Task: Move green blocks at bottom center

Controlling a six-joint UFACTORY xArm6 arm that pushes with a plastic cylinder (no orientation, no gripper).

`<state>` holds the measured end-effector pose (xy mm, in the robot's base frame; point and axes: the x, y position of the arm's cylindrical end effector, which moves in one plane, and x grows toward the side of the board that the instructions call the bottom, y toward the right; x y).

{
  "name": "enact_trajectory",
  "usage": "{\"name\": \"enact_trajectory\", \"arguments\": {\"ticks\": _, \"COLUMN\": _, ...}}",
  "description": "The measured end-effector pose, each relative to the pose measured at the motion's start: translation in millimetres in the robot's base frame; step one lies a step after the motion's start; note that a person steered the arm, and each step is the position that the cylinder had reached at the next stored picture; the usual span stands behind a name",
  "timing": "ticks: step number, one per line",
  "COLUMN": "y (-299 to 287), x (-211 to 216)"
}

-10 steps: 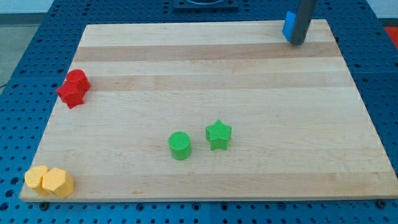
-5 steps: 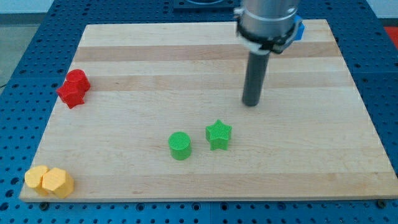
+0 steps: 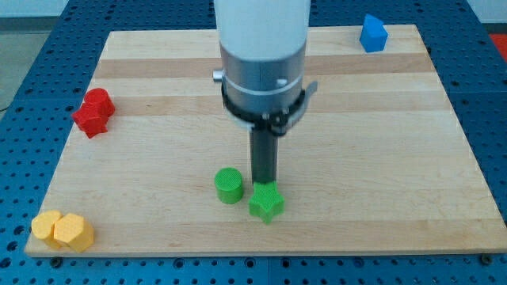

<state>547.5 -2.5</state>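
Note:
A green cylinder (image 3: 229,185) stands near the bottom centre of the wooden board (image 3: 380,158). A green star block (image 3: 266,203) lies just to its right and slightly lower. My tip (image 3: 262,185) rests at the star's upper edge, touching it, with the cylinder a short way to its left. The arm's pale body rises above it toward the view's top.
Two red blocks (image 3: 94,112) sit together at the left edge. Two yellow blocks (image 3: 62,230) sit at the bottom left corner. A blue block (image 3: 372,33) is at the top right corner.
My tip swept from the top right corner down and left to the star. The green star has been pushed down and slightly left. The cylinder has not moved.

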Motion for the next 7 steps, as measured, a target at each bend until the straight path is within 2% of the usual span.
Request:
{"name": "enact_trajectory", "arguments": {"ticks": 1, "y": 1.7, "x": 8.1}}
{"name": "enact_trajectory", "arguments": {"ticks": 2, "y": 2.8, "x": -24.0}}
{"name": "enact_trajectory", "arguments": {"ticks": 3, "y": -25.8, "x": -54.0}}
{"name": "enact_trajectory", "arguments": {"ticks": 4, "y": -77.1, "x": -49.2}}
{"name": "enact_trajectory", "arguments": {"ticks": 6, "y": -64.4, "x": 7.4}}
{"name": "enact_trajectory", "arguments": {"ticks": 7, "y": -52.2, "x": 12.3}}
